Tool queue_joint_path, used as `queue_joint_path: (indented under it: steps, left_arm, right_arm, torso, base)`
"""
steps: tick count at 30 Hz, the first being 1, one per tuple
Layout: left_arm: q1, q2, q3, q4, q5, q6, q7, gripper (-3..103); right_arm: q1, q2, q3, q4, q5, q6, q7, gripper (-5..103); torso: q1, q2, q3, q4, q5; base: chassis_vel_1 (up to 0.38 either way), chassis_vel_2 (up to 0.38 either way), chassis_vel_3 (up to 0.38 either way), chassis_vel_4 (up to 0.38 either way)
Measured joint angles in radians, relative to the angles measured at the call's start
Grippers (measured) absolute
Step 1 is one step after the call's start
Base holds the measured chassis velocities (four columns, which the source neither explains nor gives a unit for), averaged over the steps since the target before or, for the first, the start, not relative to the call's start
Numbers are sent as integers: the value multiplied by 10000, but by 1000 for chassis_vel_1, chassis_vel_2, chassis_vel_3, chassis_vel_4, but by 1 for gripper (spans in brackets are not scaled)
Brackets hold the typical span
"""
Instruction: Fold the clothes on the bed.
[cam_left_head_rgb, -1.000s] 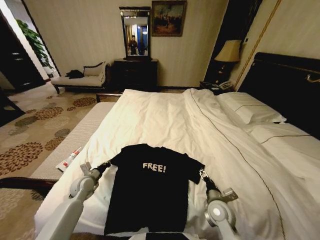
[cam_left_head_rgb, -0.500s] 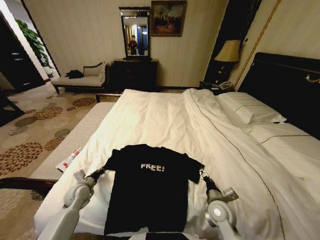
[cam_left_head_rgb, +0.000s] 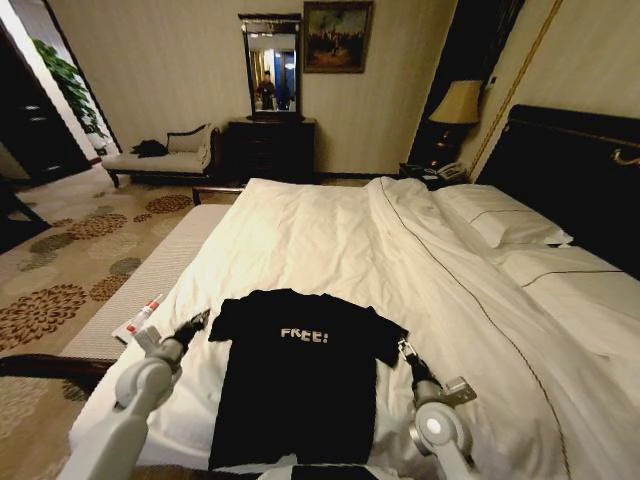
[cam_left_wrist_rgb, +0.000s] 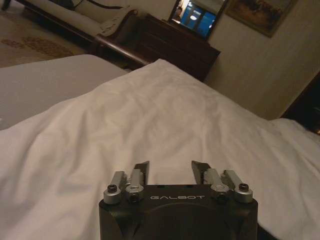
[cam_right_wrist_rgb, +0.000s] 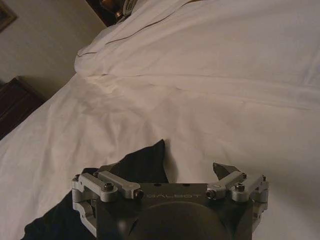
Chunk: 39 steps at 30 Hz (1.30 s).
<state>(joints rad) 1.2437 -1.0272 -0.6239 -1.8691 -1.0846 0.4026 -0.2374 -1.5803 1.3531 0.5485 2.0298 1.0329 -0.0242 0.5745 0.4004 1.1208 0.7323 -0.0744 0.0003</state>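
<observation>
White bed (cam_left_head_rgb: 330, 230), black T-shirt (cam_left_head_rgb: 300, 375) flat at lower centre.
Left hand (cam_left_head_rgb: 192, 324) apart beside left sleeve; right hand (cam_left_head_rgb: 403, 349) apart at right sleeve. Pinch both sleeves evenly, fold inward together.

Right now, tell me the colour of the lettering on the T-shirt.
White, on the black T-shirt; the head view shows it best.

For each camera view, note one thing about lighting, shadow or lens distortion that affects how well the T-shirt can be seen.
Head view: wide-angle lens bows the walls and the bed; the black T-shirt loses its folds in dim warm light, though the white lettering stands out. Left wrist view: dim, grey duvet beyond the open left gripper. Right wrist view: the sleeve reads as a dark patch by the right gripper.
</observation>
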Motion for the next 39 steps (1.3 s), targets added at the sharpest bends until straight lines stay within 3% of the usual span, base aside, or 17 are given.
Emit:
queue_joint_path:
  steps: [1,6,9,12,22,29,33,39]
  left_arm:
    - [-311,-15,153,315,-61,40,-27,55]
    - [-1412,-322,773,1939,-475,453,105,77]
    - [-1808,-482,955,2594,-619,686,198,82]
    - [-2341,-717,1119,3363,-888,940,251,97]
    - [-2742,-1319,1308,4268,-1060,1123,308,100]
    - [-2918,-1644,1130,4322,-1196,934,271,97]
    - [-3013,-1815,792,4201,-1674,886,131,100]
    - [-2837,-1715,670,4093,-1709,895,89,100]
  right_arm:
    - [0,8,9,-11,-1,0,9,100]
    - [-54,59,40,-78,-56,-13,91,100]
    - [-83,78,50,-96,-123,-28,140,100]
    - [-88,128,54,-103,-208,-49,206,100]
    - [-8,232,-56,-228,-379,-89,282,100]
    - [31,204,-86,-267,-380,-97,290,100]
    - [8,185,-93,-264,-380,-100,292,100]
    - [-12,150,-85,-242,-376,-100,292,100]
  torso:
    - [1,-1,0,0,-3]
    - [2,-1,2,0,-5]
    - [2,-1,2,1,-5]
    - [2,-1,2,1,-3]
    - [2,-1,1,3,-2]
    - [2,-1,1,1,-3]
    - [2,-1,1,1,-3]
    - [2,-2,1,3,-4]
  base:
    - [0,0,0,0]
    - [0,0,0,0]
    - [0,0,0,0]
    - [0,0,0,0]
    - [0,0,0,0]
    - [0,0,0,0]
    - [0,0,0,0]
    - [0,0,0,0]
